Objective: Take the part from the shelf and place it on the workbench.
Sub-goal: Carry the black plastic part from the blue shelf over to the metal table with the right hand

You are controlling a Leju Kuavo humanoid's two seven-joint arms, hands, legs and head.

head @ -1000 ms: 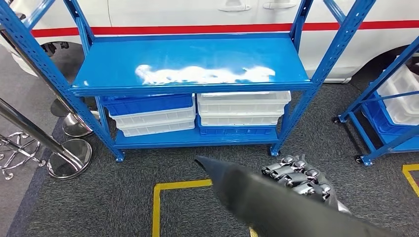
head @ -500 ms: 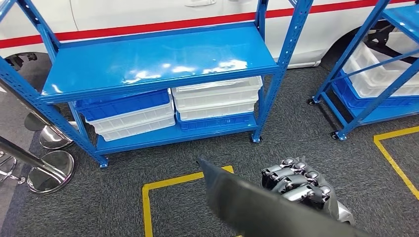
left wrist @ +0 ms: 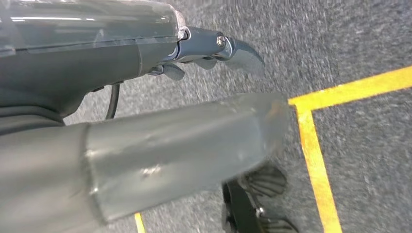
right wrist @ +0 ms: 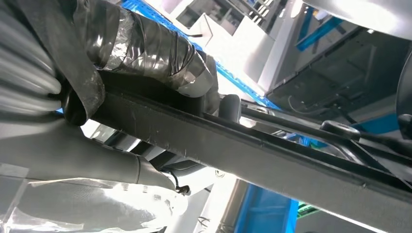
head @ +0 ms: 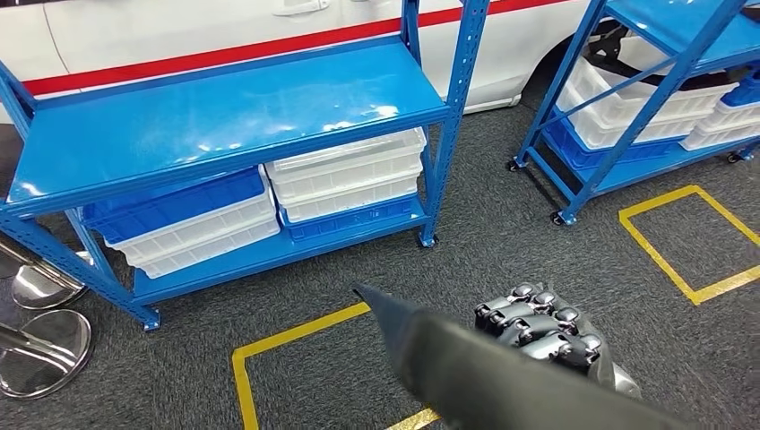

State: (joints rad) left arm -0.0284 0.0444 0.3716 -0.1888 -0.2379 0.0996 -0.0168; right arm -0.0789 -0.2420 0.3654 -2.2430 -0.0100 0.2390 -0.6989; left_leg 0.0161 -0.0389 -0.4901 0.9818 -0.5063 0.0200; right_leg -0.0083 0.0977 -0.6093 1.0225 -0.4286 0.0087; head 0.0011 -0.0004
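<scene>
Part (head: 466, 367) stays gripped in the right hand (head: 542, 331) while the shelf (head: 224, 125) slides leftward in view

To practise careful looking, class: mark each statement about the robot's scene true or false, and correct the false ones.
1. The right hand holds a long dark grey part. True.
2. The top board of the near blue shelf carries white bins. False: it is bare; the bins sit on the level below.
3. Yellow lines mark the grey carpet. True.
4. A green car stands behind the shelf. False: the vehicle is white with a red stripe.
5. Only one shelf stands in the room. False: a second blue shelf stands further right.
</scene>
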